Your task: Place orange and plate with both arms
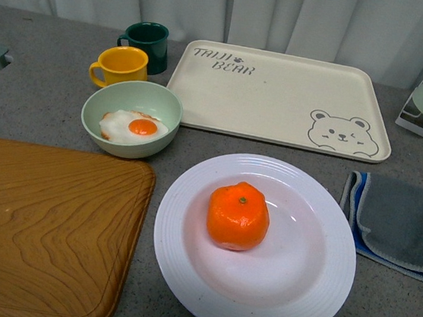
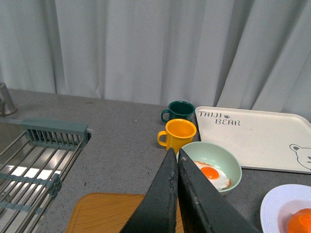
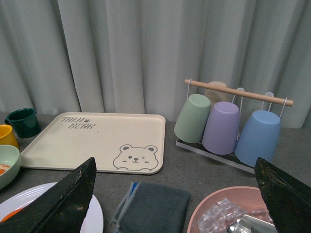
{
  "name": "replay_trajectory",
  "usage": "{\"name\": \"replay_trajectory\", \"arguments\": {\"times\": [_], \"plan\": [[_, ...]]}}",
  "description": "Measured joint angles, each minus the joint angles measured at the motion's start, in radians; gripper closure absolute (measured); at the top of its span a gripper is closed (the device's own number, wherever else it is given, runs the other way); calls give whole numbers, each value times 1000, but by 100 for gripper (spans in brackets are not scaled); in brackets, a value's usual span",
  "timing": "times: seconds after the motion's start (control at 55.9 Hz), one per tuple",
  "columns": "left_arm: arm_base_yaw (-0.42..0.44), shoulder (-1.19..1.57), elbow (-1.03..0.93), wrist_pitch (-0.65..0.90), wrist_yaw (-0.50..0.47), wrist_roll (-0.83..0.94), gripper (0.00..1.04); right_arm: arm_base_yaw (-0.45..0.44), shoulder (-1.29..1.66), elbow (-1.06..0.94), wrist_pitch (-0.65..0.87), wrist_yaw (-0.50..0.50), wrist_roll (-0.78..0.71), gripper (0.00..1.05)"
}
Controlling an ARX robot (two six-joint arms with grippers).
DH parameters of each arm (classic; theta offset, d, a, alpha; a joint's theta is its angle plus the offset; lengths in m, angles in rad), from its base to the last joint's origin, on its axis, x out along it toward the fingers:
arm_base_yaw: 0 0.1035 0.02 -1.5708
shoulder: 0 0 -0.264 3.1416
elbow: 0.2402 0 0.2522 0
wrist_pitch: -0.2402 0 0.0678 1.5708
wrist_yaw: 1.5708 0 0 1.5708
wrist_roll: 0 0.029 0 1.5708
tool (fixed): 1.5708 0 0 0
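The plate (image 1: 171, 255) looks glossy, the orange (image 1: 238, 217) dimpled, the board (image 1: 36, 223) grained wood, the cloth (image 1: 406, 227) soft, the countertop (image 1: 47, 56) matt and speckled.

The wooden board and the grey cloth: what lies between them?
Between the wooden board and the grey cloth lies the white plate, with the orange in its middle; the front view shows it.

Front camera looks down on the plate (image 1: 174, 240); wrist cameras face the curtain (image 2: 146, 48), sharing the tray (image 3: 73, 145).

Plate (image 1: 175, 277) ringed: bowl (image 1: 135, 92), tray (image 1: 279, 97) behind; cloth (image 1: 407, 223) right; board (image 1: 43, 223) left. Narrow counter (image 1: 142, 296) gaps between.
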Motion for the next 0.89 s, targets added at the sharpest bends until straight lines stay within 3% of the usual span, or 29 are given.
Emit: {"name": "replay_trajectory", "arguments": {"times": [0.679, 0.787, 0.894], "plan": [[0, -219, 0, -217, 0, 0, 101, 0, 0, 0, 0, 0, 0, 9], [0, -344, 0, -376, 0, 0, 101, 0, 0, 0, 0, 0, 0, 9], [0, -390, 0, -393, 0, 0, 101, 0, 0, 0, 0, -1, 0, 9]]}}
